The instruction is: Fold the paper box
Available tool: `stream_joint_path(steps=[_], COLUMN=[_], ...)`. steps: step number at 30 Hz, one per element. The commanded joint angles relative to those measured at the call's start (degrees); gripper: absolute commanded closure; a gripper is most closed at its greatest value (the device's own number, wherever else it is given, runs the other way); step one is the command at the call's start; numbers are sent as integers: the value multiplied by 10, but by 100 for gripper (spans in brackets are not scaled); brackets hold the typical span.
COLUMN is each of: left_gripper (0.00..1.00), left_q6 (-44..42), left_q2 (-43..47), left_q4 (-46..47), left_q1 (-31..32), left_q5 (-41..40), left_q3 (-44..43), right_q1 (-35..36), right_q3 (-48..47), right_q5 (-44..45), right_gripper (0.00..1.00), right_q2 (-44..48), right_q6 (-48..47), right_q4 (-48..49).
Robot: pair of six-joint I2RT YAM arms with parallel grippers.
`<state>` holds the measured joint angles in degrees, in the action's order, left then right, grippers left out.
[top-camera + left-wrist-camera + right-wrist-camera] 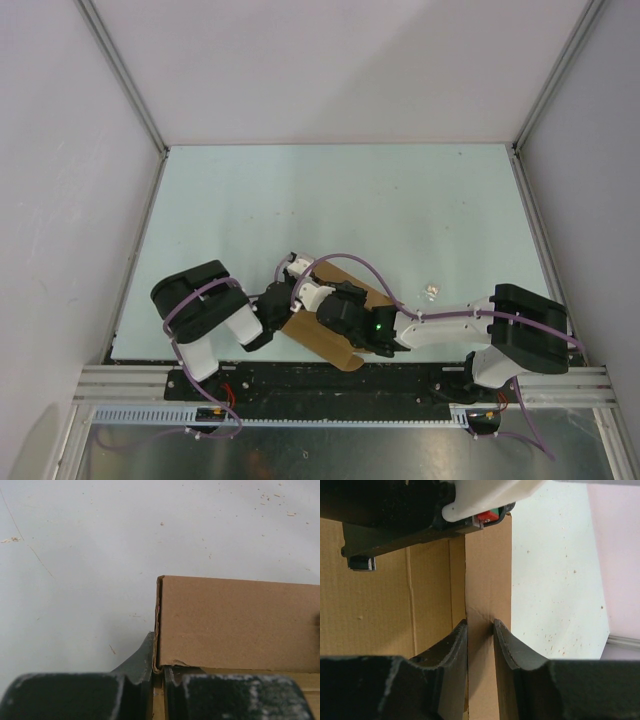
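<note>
The paper box (325, 342) is brown cardboard, partly folded, lying near the table's front edge between both arms. In the left wrist view its upright wall (235, 625) fills the right half, and my left gripper (159, 666) is shut on that wall's left corner edge. In the right wrist view my right gripper (480, 625) is part open around a narrow upright flap (487, 570), with the flat creased panel (380, 595) to its left. From above, the left gripper (290, 288) and right gripper (337, 305) meet over the box and hide its middle.
A tiny clear plastic scrap (432, 292) lies on the pale green table (400, 210) right of the box. White walls enclose the table on three sides. The left arm's black and white wrist (420, 510) crosses the top of the right wrist view.
</note>
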<state>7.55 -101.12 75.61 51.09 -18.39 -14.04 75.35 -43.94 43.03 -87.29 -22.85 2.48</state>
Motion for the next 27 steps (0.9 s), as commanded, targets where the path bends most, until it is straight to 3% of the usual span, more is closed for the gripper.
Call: stream_joint_path(steps=[1,4,7,10,21,27], left_gripper=[96,94,79,72,56,53], left_q6=[-1,-3,-2,-3,-3,20], left_q2=[2,4,9,15,67,118], left_q4=[207,207,207,207,206,205], left_q1=[7,8,9,11,27,31], left_q5=[-23,-25,-22,-20,-23,-11], left_q3=[-13,-12,-10,-8,40,91], right_q1=[1,2,2,5,5,3], right_q3=[3,3,3,3,3,3], right_q5=[-63,-66,-68,-67,-66,-69], right_gripper=[71,71,71,71,71,70], right_q2=[2,2,4,5,10,11], right_q6=[41,43,44,44,44,44], right_q4=[-14,-14,-14,-14,-16,-12])
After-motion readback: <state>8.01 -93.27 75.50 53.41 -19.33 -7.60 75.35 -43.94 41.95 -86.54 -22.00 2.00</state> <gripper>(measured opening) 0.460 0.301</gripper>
